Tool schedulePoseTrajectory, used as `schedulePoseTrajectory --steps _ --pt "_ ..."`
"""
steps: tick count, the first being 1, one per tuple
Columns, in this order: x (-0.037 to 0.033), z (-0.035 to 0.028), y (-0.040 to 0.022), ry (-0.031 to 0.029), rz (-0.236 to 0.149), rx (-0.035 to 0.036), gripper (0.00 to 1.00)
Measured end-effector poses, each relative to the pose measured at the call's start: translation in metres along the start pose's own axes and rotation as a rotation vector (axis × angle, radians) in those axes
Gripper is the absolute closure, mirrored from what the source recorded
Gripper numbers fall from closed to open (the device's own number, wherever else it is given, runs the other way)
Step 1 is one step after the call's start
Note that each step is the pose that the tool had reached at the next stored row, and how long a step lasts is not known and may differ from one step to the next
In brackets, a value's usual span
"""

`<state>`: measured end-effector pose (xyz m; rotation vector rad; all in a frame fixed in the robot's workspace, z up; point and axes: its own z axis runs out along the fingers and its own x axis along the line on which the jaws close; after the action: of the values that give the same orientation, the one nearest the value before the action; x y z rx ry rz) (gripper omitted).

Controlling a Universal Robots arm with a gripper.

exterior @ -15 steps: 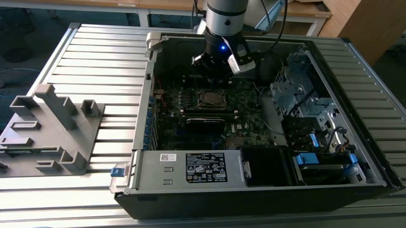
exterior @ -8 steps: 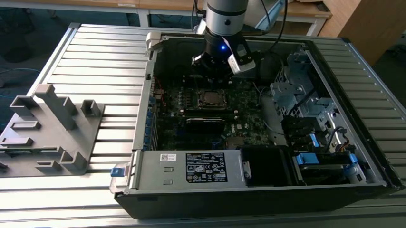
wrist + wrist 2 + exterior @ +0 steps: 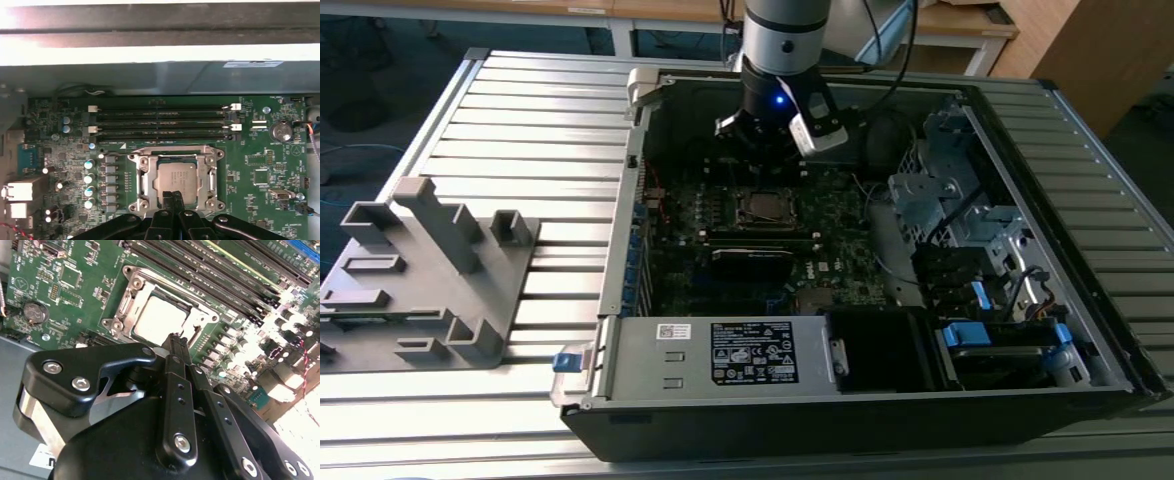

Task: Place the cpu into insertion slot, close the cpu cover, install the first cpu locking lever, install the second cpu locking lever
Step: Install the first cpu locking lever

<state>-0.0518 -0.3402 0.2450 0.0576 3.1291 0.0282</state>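
One end effector (image 3: 173, 196) near the cpu (image 3: 181, 179)

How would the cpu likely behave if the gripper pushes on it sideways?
The cpu looks like a flat, metal-topped plate, so it is probably stiff, not floppy. The silver cpu cover frames it on every side, so it likely would not slide. Its smooth top seems slippery to press on.

Memory slots (image 3: 160, 122) and capacitors (image 3: 89, 178) crowd the insertion slot (image 3: 141, 182); the case wall (image 3: 150, 75) seems well apart.
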Motion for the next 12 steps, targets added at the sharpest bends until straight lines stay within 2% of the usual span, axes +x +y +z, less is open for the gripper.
schedulePoseTrajectory --steps 6,12 --pt "0.0002 -0.0001 -0.0001 0.0 0.0 0.0 0.89" --pt "0.0001 -0.0033 0.0 -0.0001 0.0 -0.0002 0.89"
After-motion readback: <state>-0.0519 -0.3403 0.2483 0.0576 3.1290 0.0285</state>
